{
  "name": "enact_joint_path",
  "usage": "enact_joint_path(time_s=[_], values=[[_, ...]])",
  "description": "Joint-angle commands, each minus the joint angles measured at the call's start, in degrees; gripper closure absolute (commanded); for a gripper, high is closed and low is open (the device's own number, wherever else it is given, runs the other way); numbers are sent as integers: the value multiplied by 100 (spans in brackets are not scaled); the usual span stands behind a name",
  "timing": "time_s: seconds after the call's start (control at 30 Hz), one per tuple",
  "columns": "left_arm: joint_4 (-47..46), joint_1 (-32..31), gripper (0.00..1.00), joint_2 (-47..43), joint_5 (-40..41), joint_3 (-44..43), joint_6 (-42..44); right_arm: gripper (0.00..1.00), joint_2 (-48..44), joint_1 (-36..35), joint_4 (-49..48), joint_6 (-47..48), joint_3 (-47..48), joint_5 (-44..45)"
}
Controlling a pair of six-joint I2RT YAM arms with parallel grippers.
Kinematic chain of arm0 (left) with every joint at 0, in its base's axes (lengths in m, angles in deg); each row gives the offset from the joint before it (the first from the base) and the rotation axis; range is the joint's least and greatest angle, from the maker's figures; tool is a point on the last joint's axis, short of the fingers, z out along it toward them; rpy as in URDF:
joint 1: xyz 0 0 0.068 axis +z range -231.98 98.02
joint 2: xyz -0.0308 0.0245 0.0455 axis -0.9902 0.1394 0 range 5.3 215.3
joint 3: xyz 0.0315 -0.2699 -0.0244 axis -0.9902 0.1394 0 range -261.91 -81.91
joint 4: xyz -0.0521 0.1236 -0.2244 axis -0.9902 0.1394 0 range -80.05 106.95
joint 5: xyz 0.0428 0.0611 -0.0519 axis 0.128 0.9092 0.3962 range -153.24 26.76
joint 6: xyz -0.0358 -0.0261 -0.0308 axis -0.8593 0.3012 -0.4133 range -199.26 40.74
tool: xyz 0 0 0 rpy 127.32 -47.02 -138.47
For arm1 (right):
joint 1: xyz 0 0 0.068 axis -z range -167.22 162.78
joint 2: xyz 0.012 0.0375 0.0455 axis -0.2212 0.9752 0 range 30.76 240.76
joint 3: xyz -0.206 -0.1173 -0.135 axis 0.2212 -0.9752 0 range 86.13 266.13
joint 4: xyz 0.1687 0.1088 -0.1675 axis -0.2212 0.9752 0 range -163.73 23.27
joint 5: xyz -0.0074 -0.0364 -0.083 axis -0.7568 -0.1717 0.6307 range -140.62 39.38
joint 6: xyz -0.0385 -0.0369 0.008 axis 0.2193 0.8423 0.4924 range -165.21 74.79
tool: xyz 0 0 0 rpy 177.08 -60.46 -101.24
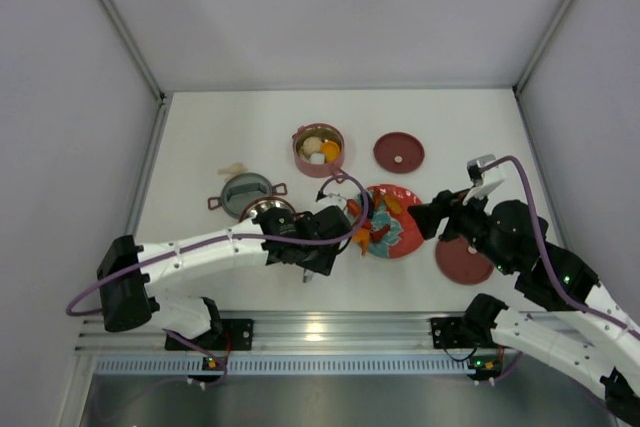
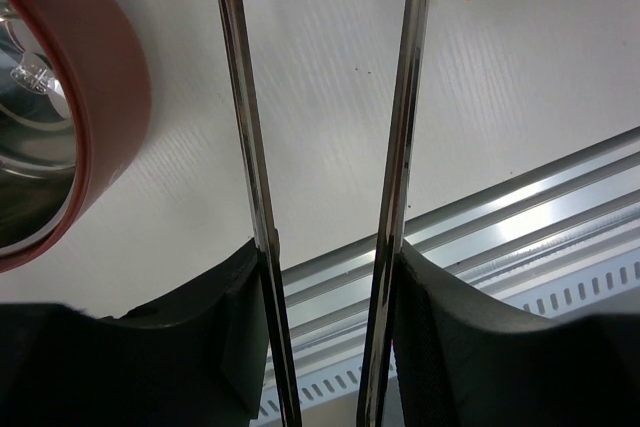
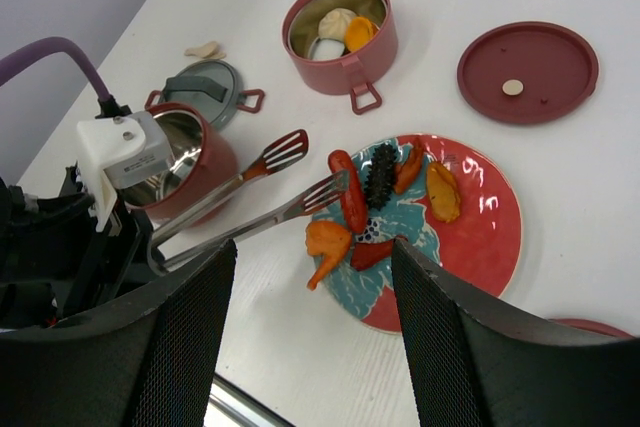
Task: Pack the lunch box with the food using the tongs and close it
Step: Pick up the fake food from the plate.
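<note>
My left gripper (image 2: 328, 257) is shut on the silvery tongs (image 3: 250, 205), one thin arm against each finger. The arms (image 2: 242, 97) stand apart, with nothing between the forked tips. Those tips hover at the left rim of the red plate (image 3: 490, 247). On the plate lies food: a red sausage (image 3: 350, 195), a dark piece (image 3: 381, 175) and an orange carrot (image 3: 326, 245). One pink lunch box pot (image 1: 318, 150) holds a white lump and orange pieces. The other pot (image 3: 195, 162) is empty, next to my left wrist. My right gripper (image 3: 312, 287) hangs open above the plate's right edge.
One maroon lid (image 1: 399, 152) lies right of the filled pot, another (image 1: 463, 259) under my right arm. A grey round dish (image 1: 247, 194) sits left of the empty pot, with a small cream scrap (image 1: 235, 168) behind it. An aluminium rail (image 1: 320, 332) runs along the near edge.
</note>
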Motion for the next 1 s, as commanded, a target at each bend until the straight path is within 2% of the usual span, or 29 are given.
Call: enact_joint_path(time_s=[0.0, 0.4, 0.67, 0.97], values=[[-178, -19, 50, -144, 50, 72, -133, 37, 41, -93, -51, 20, -3, 63], [-433, -10, 48, 453, 85, -165, 87, 37, 59, -93, -24, 29, -3, 63], [-486, -10, 47, 498, 51, -288, 148, 37, 33, -93, -15, 46, 6, 54], [-644, -10, 47, 436, -354, -270, 245, 37, 6, -93, 20, 38, 24, 63]])
